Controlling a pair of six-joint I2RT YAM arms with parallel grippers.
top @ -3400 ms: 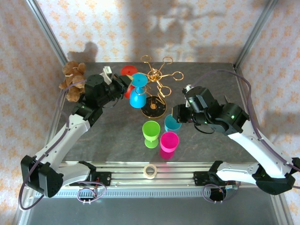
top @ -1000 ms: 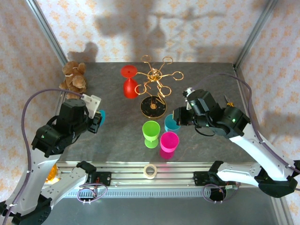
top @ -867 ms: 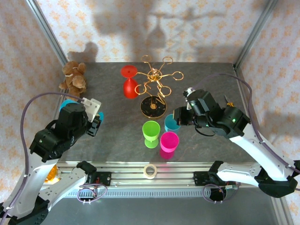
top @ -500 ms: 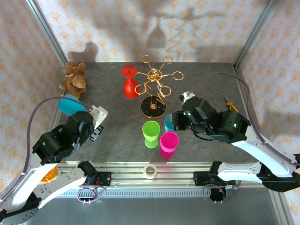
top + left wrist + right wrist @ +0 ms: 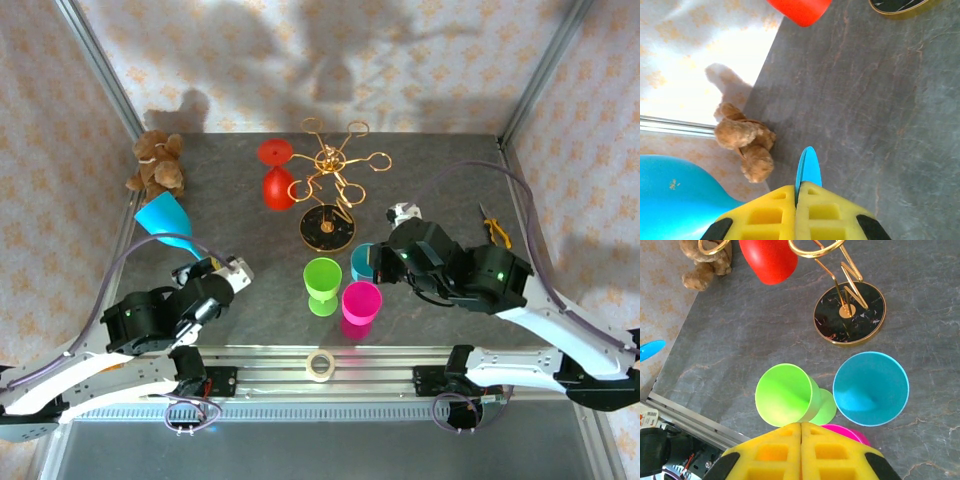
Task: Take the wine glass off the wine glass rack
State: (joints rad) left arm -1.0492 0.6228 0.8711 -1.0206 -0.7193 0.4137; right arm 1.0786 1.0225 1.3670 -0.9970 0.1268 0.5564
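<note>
My left gripper (image 5: 796, 192) is clenched on what looks like the foot of the blue wine glass (image 5: 162, 215). The glass is off the wine glass rack (image 5: 335, 172) and tilted out over the tabletop's left edge, so I'd call the removal done with only the set-down left. My right gripper (image 5: 801, 427) is pinched shut on nothing above the teal glass (image 5: 785, 395), and a red glass (image 5: 277, 187) hangs on the rack's left side, toward the back edge.

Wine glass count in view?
5: red glass hanging on gold wire rack; blue glass in left end effector; green glass, teal glass, pink glass before rack base.
</note>
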